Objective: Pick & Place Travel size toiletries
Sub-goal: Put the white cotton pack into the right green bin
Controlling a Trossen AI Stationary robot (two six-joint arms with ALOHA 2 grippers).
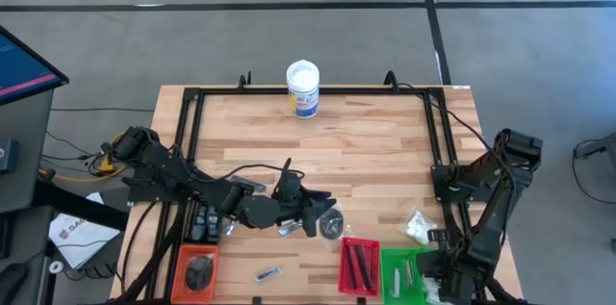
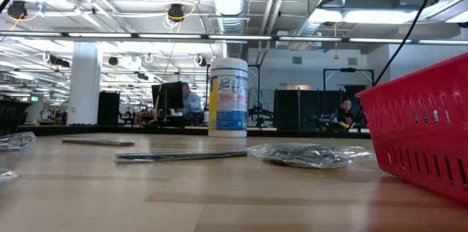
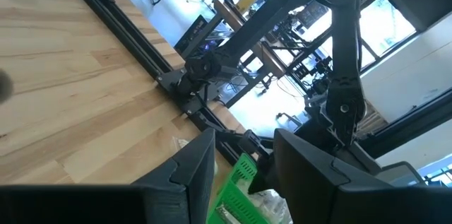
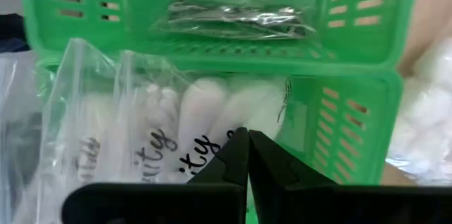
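Right wrist view: clear packet (image 4: 176, 132) with white contents, pinched between the right gripper (image 4: 248, 155) fingertips — jaws fully closed on the plastic, right in front of the green tray (image 4: 353, 97).
Green tray contents: a crinkly silvery packet (image 4: 236, 15) and bags with white contents lying inside.
Right gripper place: front right corner of the table (image 1: 366, 141), over the green tray.
Other toiletries: white packet (image 1: 418, 227) just beside the green tray; black sticks (image 1: 360, 265) in the red tray (image 1: 344, 271); dark disc (image 1: 199, 269) in the orange tray (image 1: 182, 268); small silvery sachet (image 1: 269, 273) on bare wood between those two trays.
Left gripper (image 1: 315, 214): near table middle front — jaws partly apart, holding nothing.
White tub (image 1: 302, 88): upright at the far edge.
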